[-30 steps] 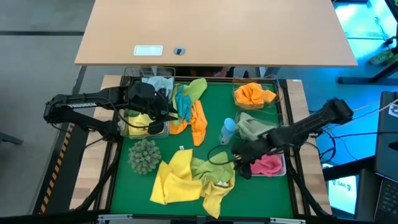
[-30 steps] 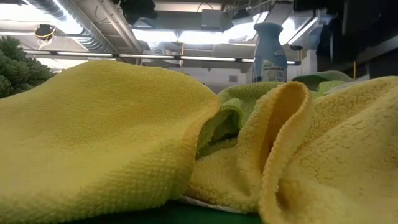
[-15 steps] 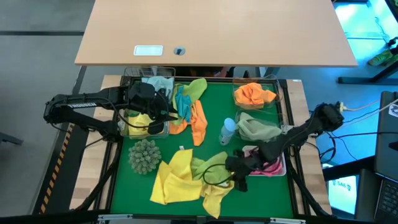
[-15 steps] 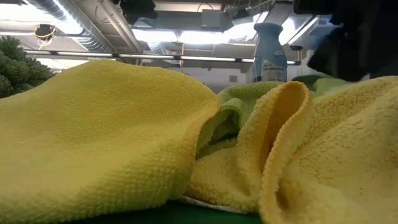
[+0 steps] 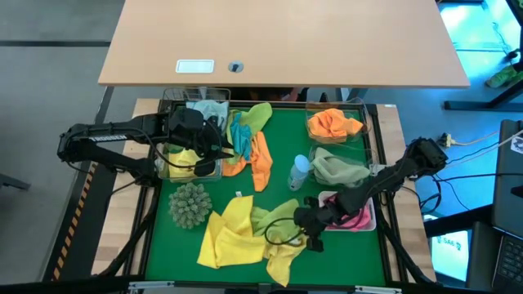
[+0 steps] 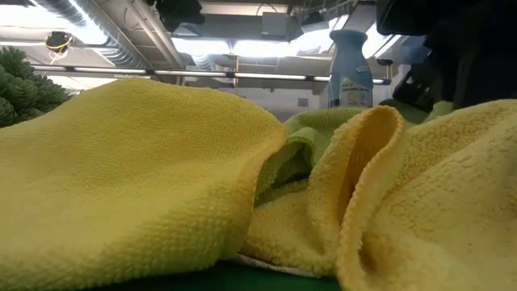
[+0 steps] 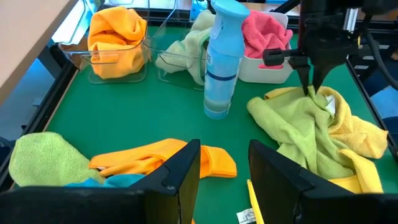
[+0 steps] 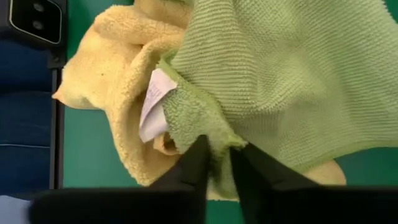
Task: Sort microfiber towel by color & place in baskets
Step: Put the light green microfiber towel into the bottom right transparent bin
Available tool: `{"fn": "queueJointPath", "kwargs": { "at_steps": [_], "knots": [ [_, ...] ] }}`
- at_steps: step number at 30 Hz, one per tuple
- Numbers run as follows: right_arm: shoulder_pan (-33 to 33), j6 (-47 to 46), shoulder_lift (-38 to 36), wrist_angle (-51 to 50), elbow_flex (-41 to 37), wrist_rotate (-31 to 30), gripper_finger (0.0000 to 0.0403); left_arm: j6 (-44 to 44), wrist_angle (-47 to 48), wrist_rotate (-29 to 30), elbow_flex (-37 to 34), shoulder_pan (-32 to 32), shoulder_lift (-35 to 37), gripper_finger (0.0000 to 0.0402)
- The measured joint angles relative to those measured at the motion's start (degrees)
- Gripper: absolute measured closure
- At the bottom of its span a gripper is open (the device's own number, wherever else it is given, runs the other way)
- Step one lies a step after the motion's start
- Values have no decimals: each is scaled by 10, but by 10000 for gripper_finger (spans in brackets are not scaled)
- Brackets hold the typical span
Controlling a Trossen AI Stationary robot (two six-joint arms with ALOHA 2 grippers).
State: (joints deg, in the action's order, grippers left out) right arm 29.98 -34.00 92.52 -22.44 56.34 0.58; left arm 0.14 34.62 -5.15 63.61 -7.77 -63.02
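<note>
1. The mat on the table is deep green.
2. The towel heap near the front holds a yellow towel and a light green towel, which has a white tag.
3. An orange towel lies mid-mat, with a light blue towel and another light green one beside it.
4. One clear basket is filled with orange cloth, and the next one with pale green.
5. The white basket holds a pink towel.
6. The spray bottle is pale blue with a darker blue band.
7. The spiky ball is grey-green.
8. Both arms are black, and the desk behind is light tan.
</note>
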Motion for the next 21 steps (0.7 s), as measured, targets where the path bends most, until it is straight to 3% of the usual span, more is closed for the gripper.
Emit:
{"fn": "queueJointPath", "kwargs": {
  "at_steps": [3,12,21],
  "knots": [
    [0,0,0,0,0,1,392,0,0,0,0,0,0,272],
    [0,41,-23,-71,72,30,398,0,0,0,0,0,0,272],
    [0,62,-91,-295,237,-75,397,0,0,0,0,0,0,272]
  ]
}}
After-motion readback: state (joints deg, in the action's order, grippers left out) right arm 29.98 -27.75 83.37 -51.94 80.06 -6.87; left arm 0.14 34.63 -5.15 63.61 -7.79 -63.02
